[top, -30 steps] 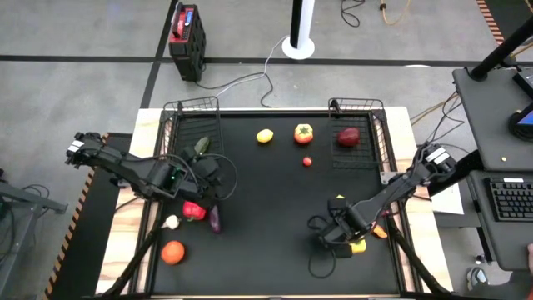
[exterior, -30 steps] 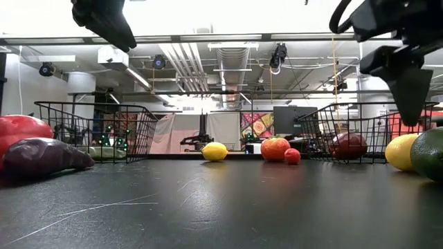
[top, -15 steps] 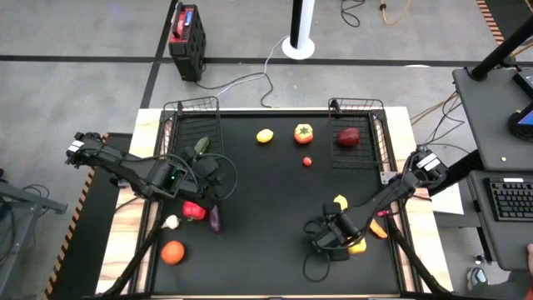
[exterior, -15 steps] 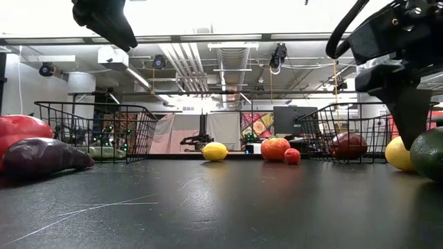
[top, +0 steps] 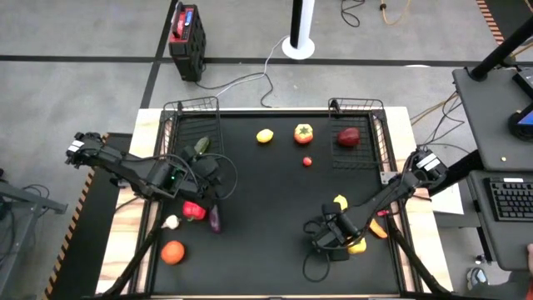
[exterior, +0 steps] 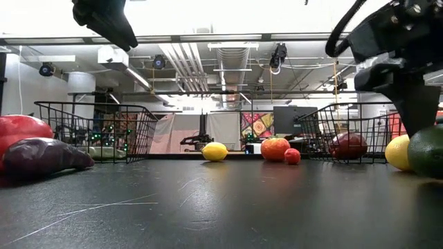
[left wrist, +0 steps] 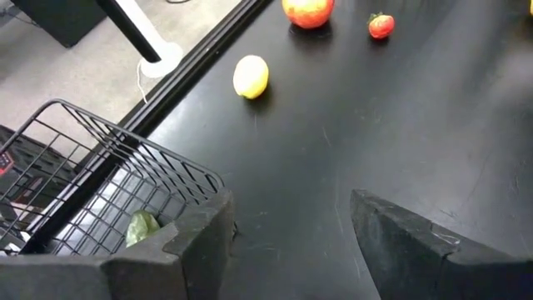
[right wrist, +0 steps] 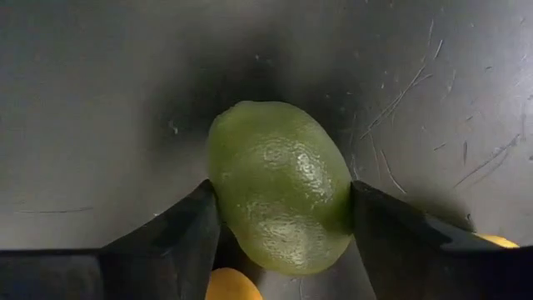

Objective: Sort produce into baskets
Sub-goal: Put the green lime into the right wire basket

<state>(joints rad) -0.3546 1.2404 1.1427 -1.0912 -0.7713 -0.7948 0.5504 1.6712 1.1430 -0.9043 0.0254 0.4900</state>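
My right gripper (top: 331, 235) stands low over the table's near right part, shut on a green lime (right wrist: 279, 187), which also shows at the right edge of the low view (exterior: 427, 151). My left gripper (top: 210, 177) hangs open and empty beside the left basket (top: 193, 125), above the table. That basket holds a green piece (top: 202, 146). The right basket (top: 358, 112) holds a dark red piece (top: 348, 137). A lemon (top: 265, 136), an orange tomato (top: 303, 132) and a strawberry lie at the far middle. My right gripper pinches the lime between its two fingers, one on each long side (right wrist: 218, 196), across its short width. The fingers come from above, pointing down. The lime's underside rests on the black table top.
A red pepper (top: 193, 210), an eggplant (top: 215, 219), a garlic (top: 171, 222) and an orange tomato (top: 172, 252) lie near the left edge. Yellow pieces (top: 339, 202) (top: 359, 246) and an orange piece (top: 379, 231) lie close around my right gripper. Free room lies in the table's middle.
My right gripper has shifted a little toward the near left and gone down around the lime, uncovering the yellow piece behind it. The lime has stayed on the table. My left arm has kept still.
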